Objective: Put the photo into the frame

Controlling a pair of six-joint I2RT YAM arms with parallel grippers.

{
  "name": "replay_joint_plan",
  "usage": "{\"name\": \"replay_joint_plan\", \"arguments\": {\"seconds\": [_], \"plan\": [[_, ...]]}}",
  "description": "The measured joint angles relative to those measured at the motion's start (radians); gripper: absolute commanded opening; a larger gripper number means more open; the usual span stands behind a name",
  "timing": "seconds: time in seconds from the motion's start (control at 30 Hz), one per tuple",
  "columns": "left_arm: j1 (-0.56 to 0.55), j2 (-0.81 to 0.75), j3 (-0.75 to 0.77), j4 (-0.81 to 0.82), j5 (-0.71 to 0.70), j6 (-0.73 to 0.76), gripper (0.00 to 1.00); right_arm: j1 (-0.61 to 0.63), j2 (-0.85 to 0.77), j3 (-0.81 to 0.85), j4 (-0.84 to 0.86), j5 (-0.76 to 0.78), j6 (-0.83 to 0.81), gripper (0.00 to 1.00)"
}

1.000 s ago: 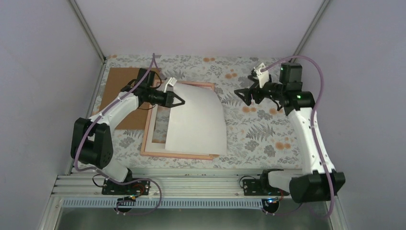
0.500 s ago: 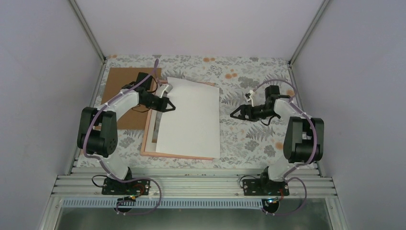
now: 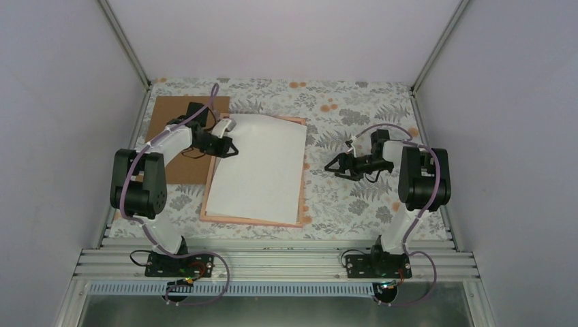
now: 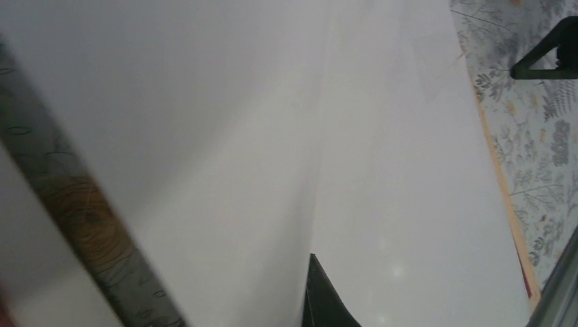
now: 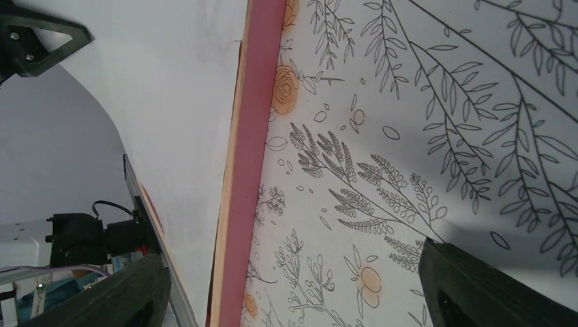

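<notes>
Floral table (image 3: 354, 197) carries two items: cardboard (image 3: 167, 112) at 10 o'clock, and frame (image 3: 245, 221) just beside it, left of centre.

The photo (image 3: 257, 167) now hangs over the frame (image 3: 252, 221), still held by the left gripper — right tool (image 3: 334, 165) lowered.

Bright, even light; left wrist view blurred.
</notes>
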Motion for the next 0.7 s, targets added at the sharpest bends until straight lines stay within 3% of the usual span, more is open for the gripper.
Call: {"name": "replay_joint_plan", "arguments": {"seconds": [0.07, 0.7], "plan": [[0.013, -0.001, -0.002, 0.001, -0.013, -0.001, 0.02, 0.0, 0.005, 0.0, 0.006, -0.009, 0.003, 0.88], [0.064, 0.0, -0.05, 0.07, -0.006, -0.105, 0.02, 0.0, 0.014, 0.0, 0.02, -0.029, 0.006, 0.88]]}}
